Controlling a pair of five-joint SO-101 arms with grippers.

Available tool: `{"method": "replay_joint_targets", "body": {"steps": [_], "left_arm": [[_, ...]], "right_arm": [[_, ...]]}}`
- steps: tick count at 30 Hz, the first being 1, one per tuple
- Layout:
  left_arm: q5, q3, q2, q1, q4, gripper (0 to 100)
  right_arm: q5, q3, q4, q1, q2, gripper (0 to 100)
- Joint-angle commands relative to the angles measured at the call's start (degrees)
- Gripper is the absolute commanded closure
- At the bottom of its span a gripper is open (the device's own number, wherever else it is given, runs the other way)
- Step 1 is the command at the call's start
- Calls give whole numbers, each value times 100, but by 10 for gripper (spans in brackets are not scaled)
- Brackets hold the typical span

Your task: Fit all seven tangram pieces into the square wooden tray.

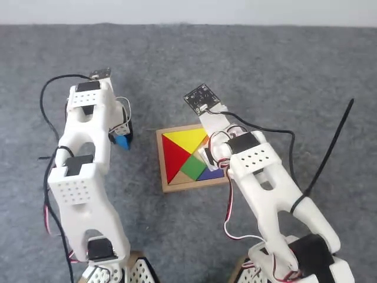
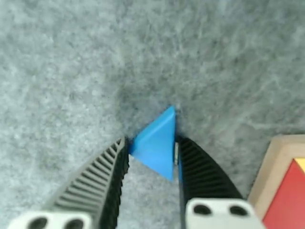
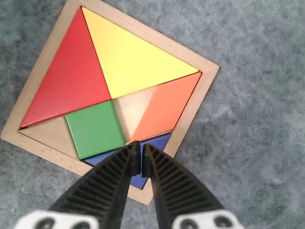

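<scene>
The square wooden tray (image 1: 159,160) lies mid-table. In the right wrist view the tray (image 3: 208,80) holds a red triangle (image 3: 71,81), a yellow triangle (image 3: 131,57), a green square (image 3: 94,129), an orange piece (image 3: 167,107) and a dark blue piece (image 3: 159,141). Bare wood shows in a central triangular gap (image 3: 128,107) and a corner gap (image 3: 45,136). My right gripper (image 3: 141,153) hangs shut over the dark blue piece, holding nothing. My left gripper (image 2: 150,149) is shut on a light blue triangle (image 2: 156,143) on the carpet, left of the tray (image 2: 269,171).
Grey carpet covers the table all round the tray. The light blue triangle (image 1: 122,141) rests on the carpet a short way left of the tray's left rim. The right arm (image 1: 253,159) overhangs the tray's right side, with cables trailing beside it.
</scene>
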Motion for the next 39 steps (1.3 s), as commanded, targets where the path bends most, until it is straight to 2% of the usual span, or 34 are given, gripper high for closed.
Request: {"method": "replay_joint_targets", "body": {"steps": [1, 7, 12, 17, 29, 39], "left_arm": [[-79, -48, 35, 53, -9, 874], [-97, -48, 35, 44, 35, 866], [-176, -48, 35, -79, 132, 779], [-220, -66, 35, -26, 114, 833], [-211, -66, 35, 35, 62, 885], [-220, -66, 35, 35, 62, 885]], "right_arm": [[88, -35, -101, -13, -321, 976], [88, -35, -101, -13, -321, 976], [97, -35, -101, -13, -321, 976], [97, -35, -101, -13, -321, 976], [97, -35, -101, -13, -321, 976], [97, -35, -101, -13, -321, 976]]}}
